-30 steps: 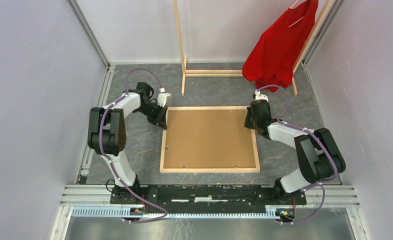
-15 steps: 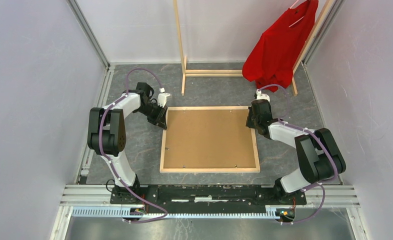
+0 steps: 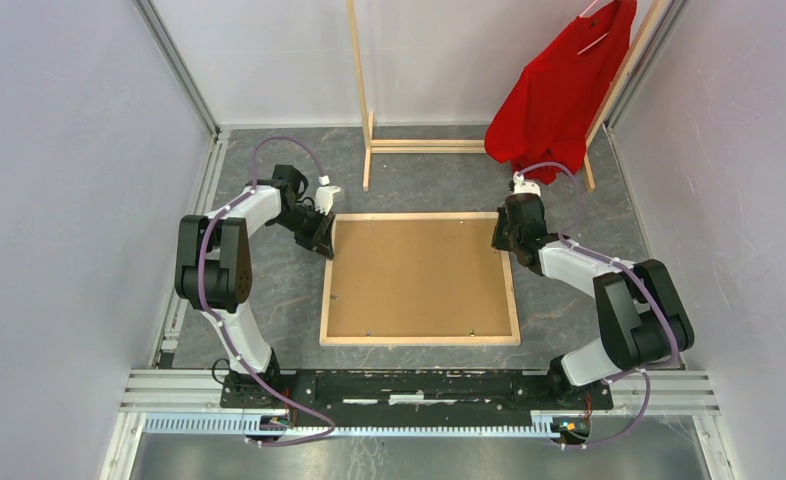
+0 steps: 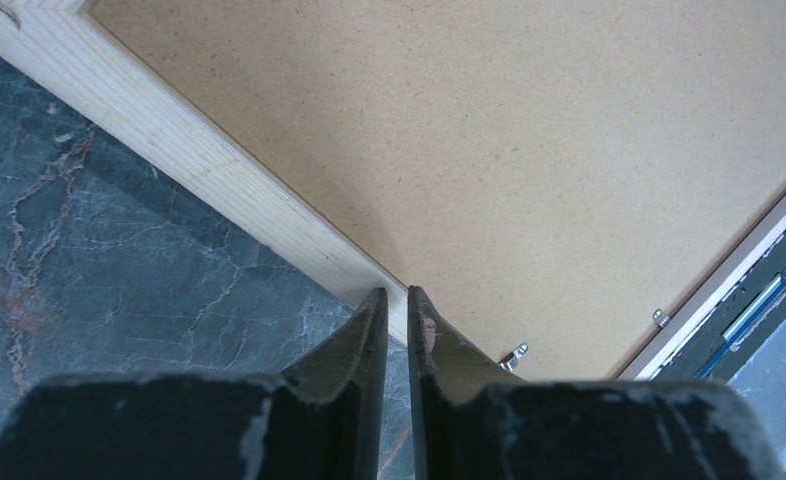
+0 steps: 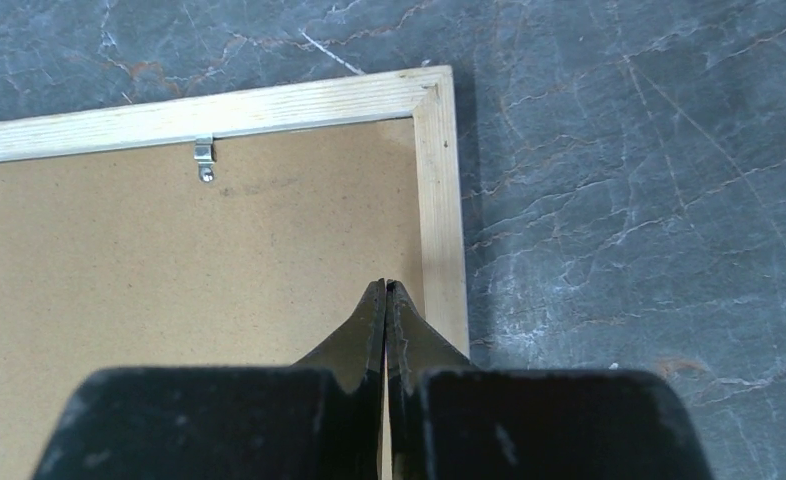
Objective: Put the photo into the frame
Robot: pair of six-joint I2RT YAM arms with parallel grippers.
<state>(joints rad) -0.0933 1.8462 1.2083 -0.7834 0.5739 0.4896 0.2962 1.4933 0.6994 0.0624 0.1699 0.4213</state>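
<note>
Pale, straight-grained wood frame [image 3: 419,340]; the photo [image 3: 419,275] shows a plain speckled brown back; dark grey table [image 3: 419,185], veined white and rust; bright red shirt [image 3: 559,90].

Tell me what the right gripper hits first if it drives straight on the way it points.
Most likely the photo, on its brown board back, just inside the frame rail; depth is unclear.

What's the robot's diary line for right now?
photo: board side up inside frame | left gripper: about shut, at left rail | right gripper: shut, at right rail near far corner
</note>
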